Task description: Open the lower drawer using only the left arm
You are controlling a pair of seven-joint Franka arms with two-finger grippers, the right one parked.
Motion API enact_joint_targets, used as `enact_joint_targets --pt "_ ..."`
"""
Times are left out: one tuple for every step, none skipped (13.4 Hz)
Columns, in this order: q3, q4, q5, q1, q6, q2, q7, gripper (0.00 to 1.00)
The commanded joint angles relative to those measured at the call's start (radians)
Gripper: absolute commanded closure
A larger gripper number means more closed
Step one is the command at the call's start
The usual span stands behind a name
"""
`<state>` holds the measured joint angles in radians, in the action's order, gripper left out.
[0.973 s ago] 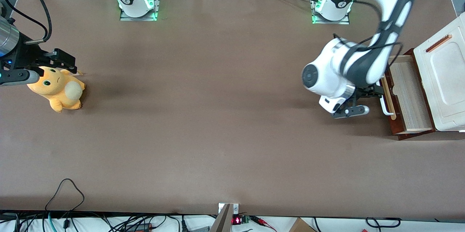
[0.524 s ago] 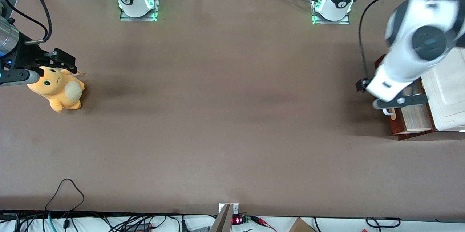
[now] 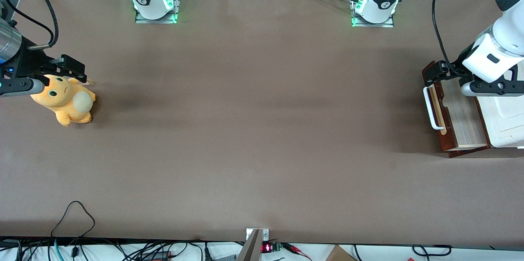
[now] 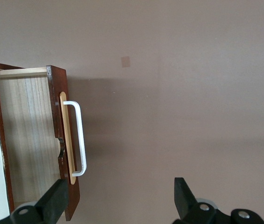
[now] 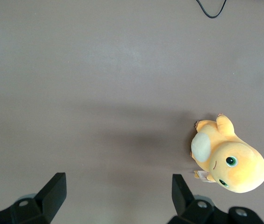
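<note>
Jaws: spread wide and holding nothing; the gripper hangs well above the tabletop, its dark fingers clear of everything.
Change: a second ago the gripper sat low at the white loop handle; half a second ago the left arm was swinging across the drawer; now it has lifted up and away over the pulled-out drawer.
Lower drawer: the lower drawer is pulled out, light wood inside showing, at the working arm's end of the tabletop.
Room: bare brown tabletop spreads wide in front of the drawer.
Drawer to jaws: the handle lies below the gripper, apart from the fingers.
Elsewhere: an orange plush toy lies toward the parked arm's end.
</note>
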<state>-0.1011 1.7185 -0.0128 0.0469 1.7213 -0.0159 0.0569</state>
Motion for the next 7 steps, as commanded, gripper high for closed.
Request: enact_joint_targets --pt "0.012 0.006 0.028 -0.007 -0.003 0.014 -0.034 0.00" --pt "0.012 0.006 0.028 -0.006 0.000 0.014 -0.035 0.00" --pt "0.011 0.006 0.030 -0.005 0.001 0.014 -0.035 0.00" --pt "0.012 0.006 0.028 -0.005 0.001 0.014 -0.035 0.00" --pt "0.012 0.006 0.030 -0.005 0.001 0.014 -0.035 0.00" --pt "0.012 0.006 0.028 -0.005 0.001 0.014 -0.035 0.00" --pt "0.012 0.006 0.028 -0.005 0.001 0.014 -0.035 0.00"
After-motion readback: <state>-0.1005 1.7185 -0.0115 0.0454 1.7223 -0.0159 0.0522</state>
